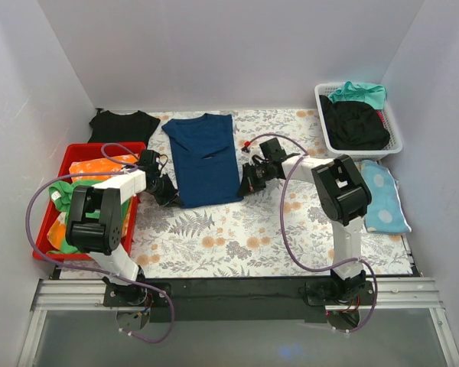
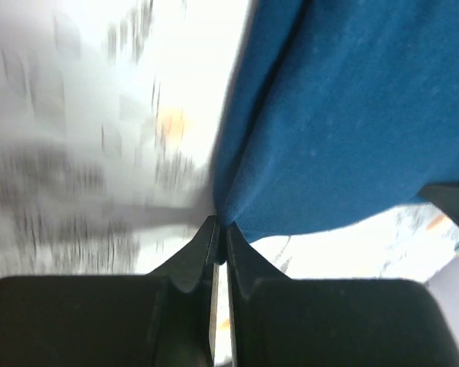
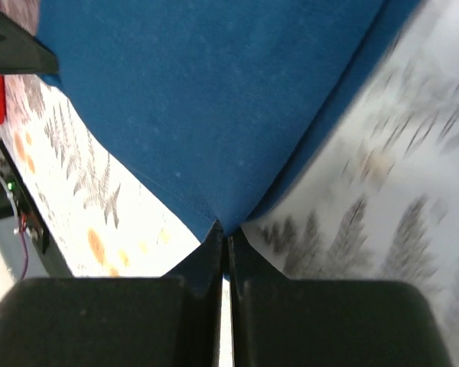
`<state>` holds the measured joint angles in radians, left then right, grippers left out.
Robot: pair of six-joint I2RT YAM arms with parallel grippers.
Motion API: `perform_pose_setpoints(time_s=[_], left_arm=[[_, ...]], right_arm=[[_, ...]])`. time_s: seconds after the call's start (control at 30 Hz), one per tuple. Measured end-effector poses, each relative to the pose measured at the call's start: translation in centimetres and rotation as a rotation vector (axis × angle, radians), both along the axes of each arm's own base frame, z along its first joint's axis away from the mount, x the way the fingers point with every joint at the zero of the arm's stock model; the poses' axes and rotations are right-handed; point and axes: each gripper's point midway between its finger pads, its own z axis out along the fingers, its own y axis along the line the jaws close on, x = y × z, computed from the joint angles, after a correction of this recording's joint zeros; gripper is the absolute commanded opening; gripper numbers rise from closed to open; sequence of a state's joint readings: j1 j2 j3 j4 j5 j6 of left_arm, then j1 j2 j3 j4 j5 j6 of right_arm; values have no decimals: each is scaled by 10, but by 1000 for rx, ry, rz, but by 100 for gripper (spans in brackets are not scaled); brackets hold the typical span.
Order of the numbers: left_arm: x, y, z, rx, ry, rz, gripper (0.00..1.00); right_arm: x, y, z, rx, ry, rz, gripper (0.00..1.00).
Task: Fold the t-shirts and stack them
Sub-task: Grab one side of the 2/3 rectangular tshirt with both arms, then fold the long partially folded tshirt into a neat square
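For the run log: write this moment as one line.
left gripper: shut on blue shirt, near-left corner | right gripper: shut on its near-right corner

Overhead looks down; wrists closely share t-shirt.

Bright, even light overhead; wrist views show motion-blurred, overexposed backgrounds.

Your navy t-shirt lay at centre, sides folded in, narrow strip, collar far. Black t-shirt flat, far left. Second black t-shirt and teal t-shirt heaped far right.
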<state>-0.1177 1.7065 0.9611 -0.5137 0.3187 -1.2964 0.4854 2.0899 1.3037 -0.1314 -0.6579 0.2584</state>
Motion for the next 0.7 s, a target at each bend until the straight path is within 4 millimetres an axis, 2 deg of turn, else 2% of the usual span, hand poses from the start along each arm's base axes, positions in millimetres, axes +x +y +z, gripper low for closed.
perform_pose_setpoints(time_s=[0.17, 0.3, 0.47, 0.7], left_arm=[[-35, -6, 19, -36, 27, -9, 0], [-59, -8, 36, -63, 27, -5, 0], [-89, -8, 46, -81, 51, 9, 0], [-129, -7, 66, -99, 67, 12, 0]], right_arm=[[-39, -15, 6, -24, 44, 20, 1], [-68, -22, 25, -11, 44, 40, 1], [-108, -26, 47, 2, 28, 82, 1], [-173, -29, 50, -14, 67, 162, 1]])
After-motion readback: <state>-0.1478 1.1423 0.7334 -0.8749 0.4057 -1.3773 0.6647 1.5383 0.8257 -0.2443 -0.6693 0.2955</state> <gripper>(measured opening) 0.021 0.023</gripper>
